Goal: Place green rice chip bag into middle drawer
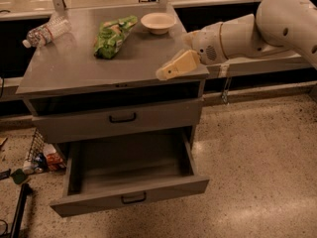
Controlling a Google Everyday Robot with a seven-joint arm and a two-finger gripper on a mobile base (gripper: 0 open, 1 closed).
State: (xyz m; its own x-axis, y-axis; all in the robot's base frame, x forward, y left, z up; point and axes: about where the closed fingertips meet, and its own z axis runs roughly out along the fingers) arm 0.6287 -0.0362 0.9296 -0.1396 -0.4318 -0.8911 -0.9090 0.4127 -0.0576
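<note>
The green rice chip bag (pixel 113 35) lies on the grey cabinet top (pixel 74 68), toward the back centre, with nothing touching it. The middle drawer (pixel 99 202) is pulled wide open at the cabinet's lower front, and its inside is bare. My gripper (pixel 174 66) is cream-coloured and hangs over the right front part of the cabinet top. It is to the right of the bag, nearer the front, and apart from it. My white arm reaches in from the right.
A clear plastic bottle (pixel 45 32) lies at the back left of the top. A white bowl (pixel 157 22) stands just right of the bag. A shut drawer front (pixel 119 118) sits above the open drawer. Clutter (pixel 39 157) lies on the floor at the left.
</note>
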